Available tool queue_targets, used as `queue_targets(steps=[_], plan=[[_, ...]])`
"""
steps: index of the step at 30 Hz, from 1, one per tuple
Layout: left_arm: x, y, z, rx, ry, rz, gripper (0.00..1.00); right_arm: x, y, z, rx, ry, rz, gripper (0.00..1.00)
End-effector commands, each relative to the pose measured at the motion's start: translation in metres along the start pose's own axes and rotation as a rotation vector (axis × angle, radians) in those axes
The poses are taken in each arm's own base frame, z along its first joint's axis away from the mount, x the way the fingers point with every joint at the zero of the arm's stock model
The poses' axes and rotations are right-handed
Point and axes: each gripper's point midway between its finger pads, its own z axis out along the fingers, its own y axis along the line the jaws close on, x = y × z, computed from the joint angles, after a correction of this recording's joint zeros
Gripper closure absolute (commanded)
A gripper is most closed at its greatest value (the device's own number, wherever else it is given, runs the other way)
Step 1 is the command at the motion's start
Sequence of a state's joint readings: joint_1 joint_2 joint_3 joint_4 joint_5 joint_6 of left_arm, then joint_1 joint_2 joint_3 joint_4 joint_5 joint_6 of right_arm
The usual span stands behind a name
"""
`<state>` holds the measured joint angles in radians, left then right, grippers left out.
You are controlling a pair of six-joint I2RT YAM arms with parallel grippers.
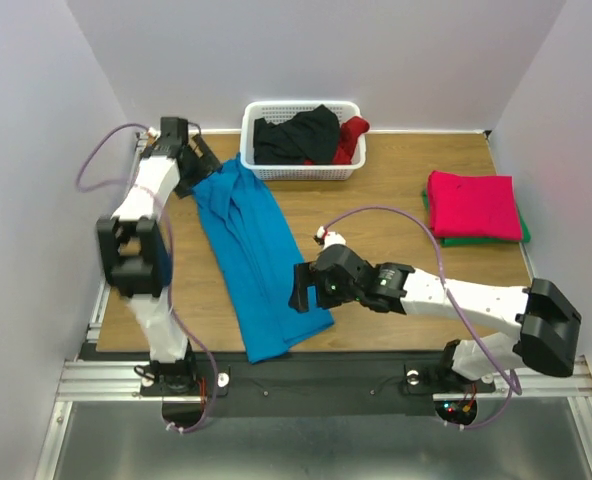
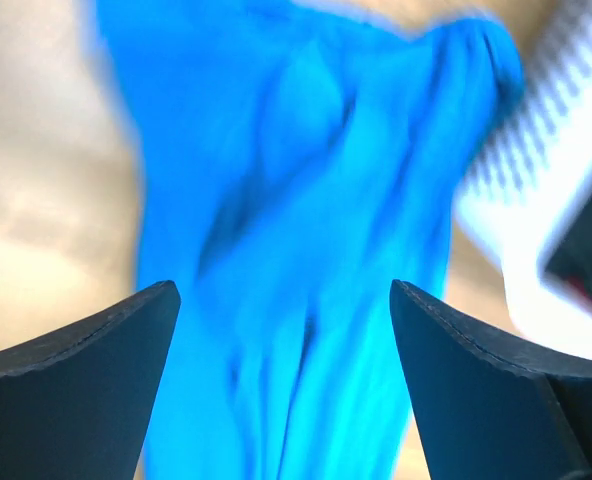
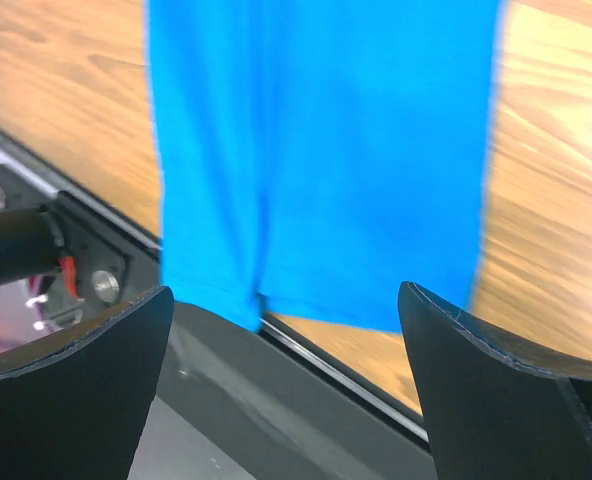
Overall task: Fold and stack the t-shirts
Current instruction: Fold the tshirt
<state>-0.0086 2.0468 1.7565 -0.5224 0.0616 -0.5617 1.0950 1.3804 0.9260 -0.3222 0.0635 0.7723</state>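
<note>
- My left claw [image 1: 196, 168] hung wide open and empty over the far end of the turquoise-blue shirt [image 1: 256, 260], just beside the white basket [image 1: 301, 170].
- My right claw [image 1: 302, 296] stood just as wide and just as empty at the near end, low by the shirt's right edge.
- The shirt lay as a long narrow strip across the table [image 1: 396, 200], running from the basket to the near edge, where its hem reached the dark rail [image 3: 276, 400].
- At the right side the magenta-red shirt [image 1: 473, 203] sat folded on the green shirt [image 1: 476, 240]; the black shirt [image 1: 296, 135] and the dark red shirt [image 1: 352, 138] waited in the basket.
- As I judged it, the hem was the weak spot: a careless drag toward me could have pulled the cloth off the table.
- The far end was wrinkled and bunched, so a shallow pinch there might have caught one layer only and let the fold fall open.
- My left fingers sat close enough to the basket that a wide swing could have knocked or snagged its lattice.
- If the two claws had closed at unequal heights, the end-to-end fold would likely have come out skewed, making a poor fit for the stack.
</note>
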Motion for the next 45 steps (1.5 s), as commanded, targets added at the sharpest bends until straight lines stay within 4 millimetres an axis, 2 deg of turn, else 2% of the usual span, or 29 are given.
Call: queue_targets(steps=[1,4,5,6,7,8,9,11,12,13,14,18,22,23,25,27,31,36,39,43,45], plan=[[0.022,0.0,-0.114,0.037,-0.178,0.002,0.02,-0.01,-0.018,-0.015,0.048,-0.064,0.023,0.0],[0.073,0.021,-0.135,0.019,-0.177,-0.026,0.02,-0.006,-0.03,-0.018,0.068,-0.064,0.049,0.0],[0.119,0.026,-0.148,0.052,-0.143,-0.029,0.02,-0.005,-0.034,-0.018,0.076,-0.064,0.068,0.0],[0.134,0.024,-0.172,0.126,-0.172,-0.051,0.02,-0.001,-0.041,-0.017,0.088,-0.056,0.074,0.0],[0.168,0.031,-0.159,0.104,-0.1,-0.043,0.01,0.002,-0.043,-0.017,0.092,-0.052,0.078,0.0],[0.201,0.047,-0.164,0.135,-0.064,-0.056,0.02,0.003,-0.048,-0.016,0.104,-0.051,0.089,0.0],[0.231,0.042,-0.17,0.183,-0.003,-0.097,0.01,0.005,-0.05,-0.015,0.109,-0.045,0.094,0.0],[0.261,0.051,-0.185,0.242,0.046,-0.152,0.01,0.009,-0.057,-0.013,0.128,-0.036,0.101,0.0],[0.288,0.066,-0.178,0.214,0.104,-0.194,0.02,0.009,-0.061,-0.012,0.136,-0.035,0.107,0.0],[0.312,0.079,-0.179,0.216,0.159,-0.19,0.02,0.011,-0.063,-0.01,0.143,-0.027,0.105,0.0],[0.323,0.081,-0.18,0.222,0.191,-0.202,0.02,0.012,-0.065,-0.009,0.148,-0.023,0.106,0.0],[0.353,0.087,-0.183,0.199,0.277,-0.197,0.05,0.012,-0.069,-0.005,0.167,-0.024,0.12,0.0],[0.392,0.108,-0.178,0.065,0.39,-0.057,0.06,0.01,-0.075,-0.003,0.188,-0.028,0.127,0.0],[0.396,0.11,-0.179,0.049,0.406,-0.033,0.07,0.01,-0.078,-0.002,0.197,-0.027,0.131,0.0],[0.402,0.12,-0.182,-0.005,0.42,-0.007,0.06,0.011,-0.081,0.0,0.204,-0.017,0.139,0.0],[0.407,0.116,-0.19,0.011,0.43,-0.014,0.06,0.012,-0.084,0.002,0.209,-0.006,0.144,0.0],[0.417,0.123,-0.196,0.011,0.468,-0.043,0.06,0.01,-0.087,0.004,0.216,-0.004,0.15,0.0],[0.437,0.148,-0.197,-0.067,0.539,-0.003,0.06,0.011,-0.087,0.007,0.212,0.005,0.157,0.0],[0.438,0.146,-0.198,-0.062,0.535,0.001,0.07,0.014,-0.087,0.009,0.203,0.018,0.167,0.04],[0.438,0.143,-0.195,-0.045,0.523,-0.02,0.19,0.021,-0.083,0.012,0.17,0.046,0.177,0.09],[0.438,0.142,-0.194,-0.041,0.521,-0.023,0.32,0.027,-0.086,0.012,0.174,0.062,0.185,0.13]])
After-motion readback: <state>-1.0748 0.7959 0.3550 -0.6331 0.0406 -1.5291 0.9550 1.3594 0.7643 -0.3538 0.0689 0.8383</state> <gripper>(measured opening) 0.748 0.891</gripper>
